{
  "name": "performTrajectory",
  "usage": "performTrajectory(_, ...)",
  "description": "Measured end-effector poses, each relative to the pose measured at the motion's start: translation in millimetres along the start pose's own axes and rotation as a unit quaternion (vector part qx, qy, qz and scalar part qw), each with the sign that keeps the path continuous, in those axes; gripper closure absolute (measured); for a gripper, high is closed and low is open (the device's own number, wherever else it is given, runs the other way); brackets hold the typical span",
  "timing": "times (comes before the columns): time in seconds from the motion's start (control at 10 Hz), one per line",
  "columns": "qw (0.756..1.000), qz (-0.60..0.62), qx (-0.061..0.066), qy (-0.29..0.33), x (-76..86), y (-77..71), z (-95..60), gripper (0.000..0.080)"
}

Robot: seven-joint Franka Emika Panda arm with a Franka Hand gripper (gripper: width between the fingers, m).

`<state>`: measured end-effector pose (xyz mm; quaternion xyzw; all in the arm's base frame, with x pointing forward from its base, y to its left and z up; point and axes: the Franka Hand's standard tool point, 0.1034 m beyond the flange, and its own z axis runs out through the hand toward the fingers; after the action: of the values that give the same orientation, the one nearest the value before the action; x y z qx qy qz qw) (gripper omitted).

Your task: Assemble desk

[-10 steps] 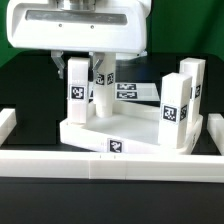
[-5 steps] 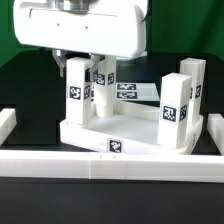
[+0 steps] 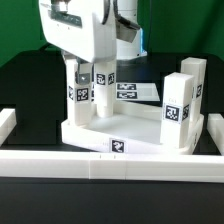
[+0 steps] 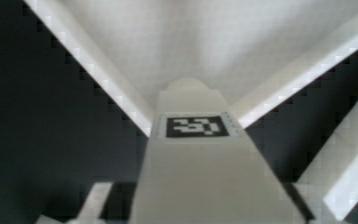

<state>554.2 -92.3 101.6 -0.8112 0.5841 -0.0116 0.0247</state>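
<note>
Worktop (image 3: 25, 85): black, matte, flat; fills the exterior view from front edge to back.
Border rail (image 3: 110, 163): long white rail lying on the worktop across the front, with short raised ends at the exterior view's left and right.
Tabletop (image 3: 125, 135): large white tray-like piece resting flat on the worktop just behind the border rail; one black-and-white tag on its front face.
Marker board (image 3: 140, 92): thin flat white board with printed tags, lying on the worktop behind the tabletop, partly hidden.
</note>
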Motion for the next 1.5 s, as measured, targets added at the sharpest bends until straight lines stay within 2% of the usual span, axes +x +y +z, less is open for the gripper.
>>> performTrajectory(0.3,0.993,0.115,0.002,-0.002,-3.9,-2.0,0.5,0.0509)
performTrajectory(0.5,0.994,0.107,-0.001,-0.001,-3.8,-1.5,1.0,0.0509)
performTrajectory(0.7,0.998,0.068,-0.009,0.004,-4.4,-3.8,2.7,0.0227)
performTrajectory(0.8,0.999,0.034,-0.008,0.004,-4.0,-4.8,2.3,0.0166)
performTrajectory(1.3,0.991,-0.130,-0.010,0.004,-3.6,-4.7,2.4,0.0151)
performTrajectory(1.4,0.979,-0.202,-0.022,0.013,-5.7,-5.5,2.4,0.0151)
performTrajectory(1.5,0.968,-0.251,-0.025,0.014,-7.7,-6.6,2.4,0.0151)
